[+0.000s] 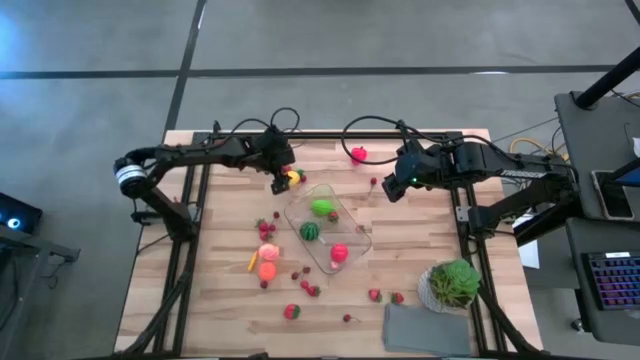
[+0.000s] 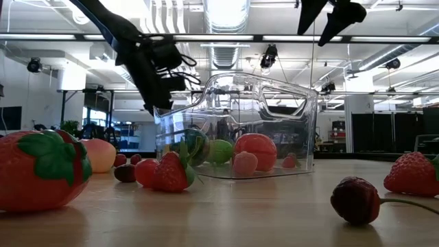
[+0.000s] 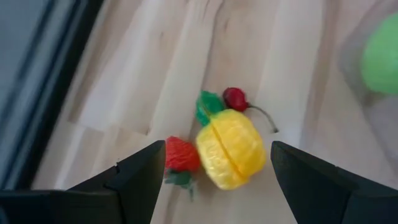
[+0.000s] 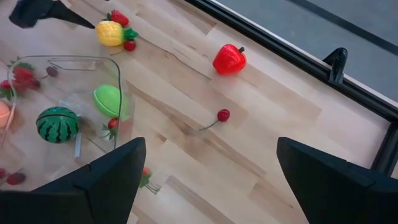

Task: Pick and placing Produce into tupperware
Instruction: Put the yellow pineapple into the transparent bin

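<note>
The left pincer (image 3: 211,171) hangs spread over the ribbed yellow toy fruit (image 3: 231,149) — lined up to grasp it; the clear rectangular plastic tub (image 1: 328,228) waits just beside. The right pincer (image 4: 208,171) is also spread, empty.

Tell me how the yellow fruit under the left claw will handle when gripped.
The yellow fruit looks rounded and glossy, so it may roll or slip. It probably is light, hollow plastic. The strawberry touching it may get nudged.
</note>
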You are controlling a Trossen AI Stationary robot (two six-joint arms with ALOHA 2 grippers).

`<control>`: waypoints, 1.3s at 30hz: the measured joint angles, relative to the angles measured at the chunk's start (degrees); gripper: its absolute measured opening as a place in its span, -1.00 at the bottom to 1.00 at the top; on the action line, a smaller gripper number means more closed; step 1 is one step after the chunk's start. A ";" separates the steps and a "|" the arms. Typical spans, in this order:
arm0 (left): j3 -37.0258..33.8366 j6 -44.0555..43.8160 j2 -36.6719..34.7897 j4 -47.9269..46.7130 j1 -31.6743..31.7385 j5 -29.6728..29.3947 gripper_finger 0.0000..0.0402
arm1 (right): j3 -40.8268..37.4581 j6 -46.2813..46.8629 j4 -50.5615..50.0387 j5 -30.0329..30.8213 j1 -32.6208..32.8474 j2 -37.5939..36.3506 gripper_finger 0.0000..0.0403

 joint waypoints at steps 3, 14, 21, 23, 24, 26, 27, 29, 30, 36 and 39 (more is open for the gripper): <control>-0.28 3.11 0.03 0.19 0.89 1.71 0.37 | 0.00 0.02 -0.43 0.02 0.00 0.00 0.76; 0.04 4.16 6.16 -0.17 0.93 2.71 0.37 | -0.26 -0.42 -1.23 1.31 0.00 0.00 0.76; 1.99 2.50 8.89 -0.02 0.90 1.06 0.37 | -0.28 -0.27 -1.36 1.47 0.00 -0.02 0.76; 2.16 2.46 9.03 -0.05 0.90 1.11 0.37 | -0.28 -0.25 -1.36 1.49 0.00 0.00 0.76; 2.19 2.46 9.03 0.00 0.90 1.12 0.37 | -0.28 -0.25 -1.36 1.49 0.00 0.00 0.76; 2.19 2.46 9.03 0.17 0.90 1.13 0.37 | -0.28 -0.28 -1.36 1.49 0.00 0.00 0.76; 2.17 2.48 9.03 0.19 0.90 1.11 0.37 | -0.28 -0.29 -1.36 1.51 0.00 0.00 0.76; 2.17 2.46 9.03 0.17 0.80 1.11 0.37 | -0.28 -0.29 -1.36 1.53 0.00 0.00 0.76; 2.17 2.47 9.03 0.15 0.68 1.10 0.37 | -0.29 -0.27 -1.36 1.53 0.00 0.00 0.76; 2.15 2.48 9.39 0.22 -0.37 1.30 0.37 | -0.31 0.04 -1.36 1.55 0.00 -0.01 0.76; 2.15 2.46 9.93 0.44 -1.12 1.37 0.37 | -0.31 0.22 -1.36 1.55 0.00 0.00 0.76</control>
